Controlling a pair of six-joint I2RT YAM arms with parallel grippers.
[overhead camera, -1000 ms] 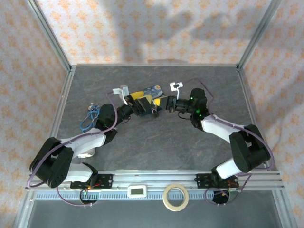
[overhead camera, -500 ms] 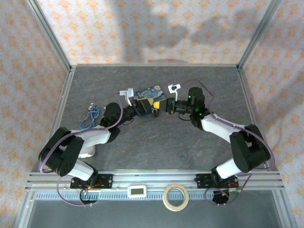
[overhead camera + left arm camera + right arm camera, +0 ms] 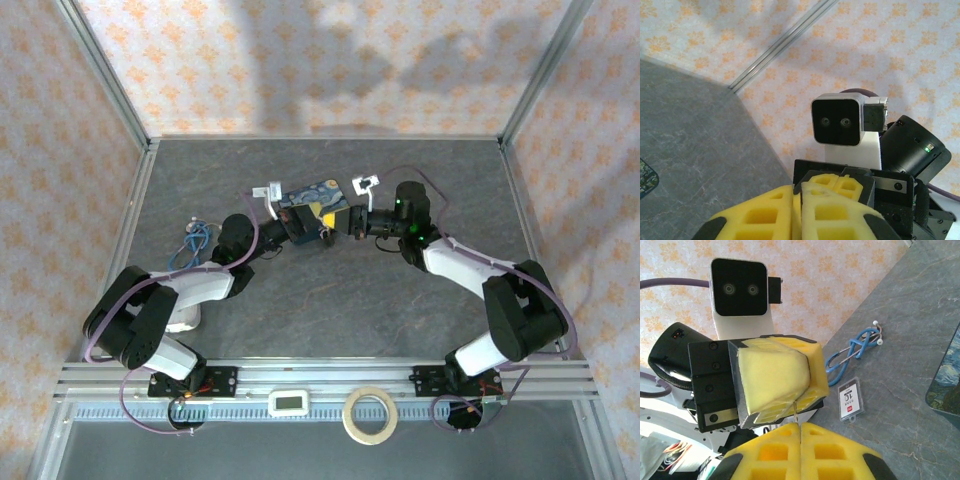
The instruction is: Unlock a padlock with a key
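My right gripper [image 3: 800,425] is shut on the key [image 3: 796,415], a thin pale sliver sticking out of its yellow tips. The sliver reaches the lower edge of my left gripper's yellow pads [image 3: 774,379] right in front of it. My left gripper [image 3: 799,186] is shut; the padlock is hidden. From above, the left gripper [image 3: 304,226] and right gripper [image 3: 341,223] meet tip to tip just in front of the blue tin.
The blue painted tin [image 3: 316,193] lies behind the grippers. A white tag with a red mark [image 3: 850,399] and a blue looped cable [image 3: 854,347] lie on the grey table [image 3: 330,300] to the left. A tape roll [image 3: 368,415] and a white device [image 3: 290,402] sit on the front rail.
The left arm has swung its elbow inward and rolled its wrist. The right gripper edged down, and both grippers now sit tip to tip.
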